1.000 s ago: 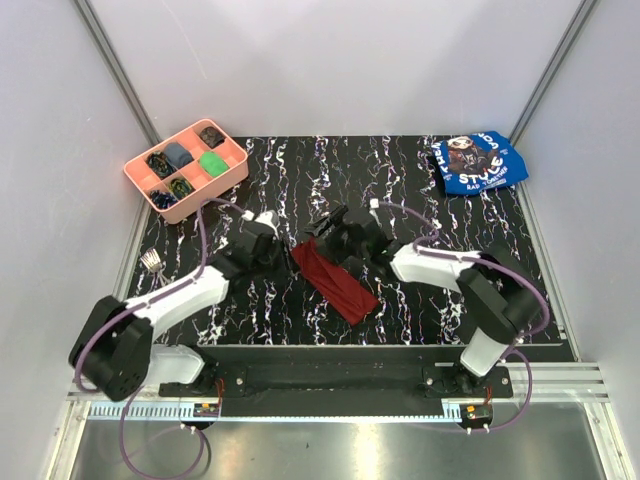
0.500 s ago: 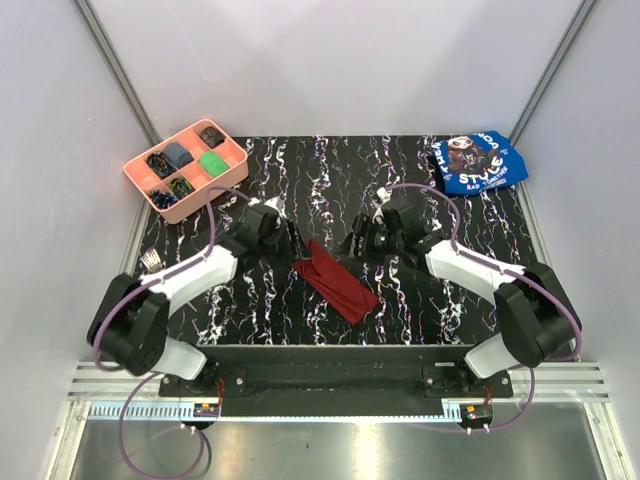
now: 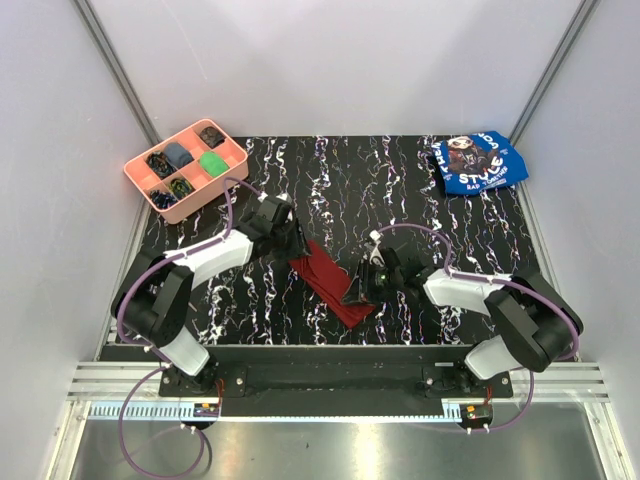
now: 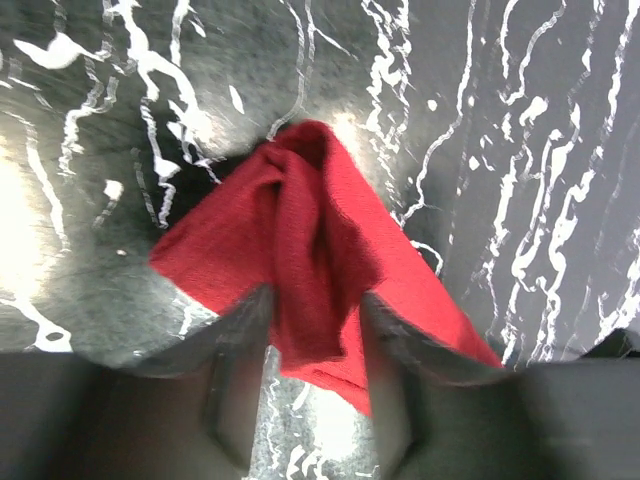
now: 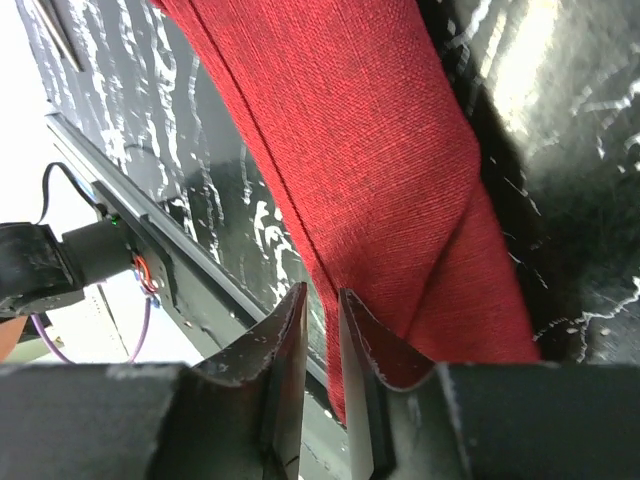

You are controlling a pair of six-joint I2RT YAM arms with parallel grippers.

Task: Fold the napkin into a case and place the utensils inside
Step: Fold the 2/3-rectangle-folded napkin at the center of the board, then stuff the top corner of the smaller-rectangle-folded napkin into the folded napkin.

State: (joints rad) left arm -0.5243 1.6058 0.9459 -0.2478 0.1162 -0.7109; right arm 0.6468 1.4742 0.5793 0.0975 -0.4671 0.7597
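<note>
Top view: the napkin (image 3: 327,282) is already a narrow strip, lying diagonally mid-counter (image 3: 330,180). The left gripper (image 3: 292,243) is at its far end and the right gripper (image 3: 355,293) at its near end. We read this as the fold-into-case step, with both ends being taken.

To do it well, we'd lift both ends together and keep the tension even so the layers don't slide. We'd carry one end over the other in line with the strip, not skewed, and leave one side open as a pocket.

Count here:
- one napkin
- one pink tray (image 3: 212,194), far left
- one blue printed packet (image 3: 480,162), far right
- two grippers
- zero utensils that we can pick out

Left wrist: the napkin (image 4: 300,250) end is bunched into a ridge that runs down between the fingers (image 4: 235,380). The left gripper (image 4: 315,300) stands about half open astride that ridge. With the blur, we can't tell whether it has actually bitten. We'd want every layer of the bunch inside the jaws before any lift, or else flatten it first, since a lump here will spoil the case. Count: one cloth end, two fingers, no cutlery.

Right wrist: the napkin (image 5: 370,150) lies flat with one diagonal overlap showing near the end. The right gripper (image 5: 322,295) has its jaws drawn narrow, pinched on the strip's long edge close to the counter's front edge. We'd keep that bite shallow and pull away from the edge, so nothing drags off. Count: one strip, one visible overlap seam, one piece of cutlery partly in view.
</note>
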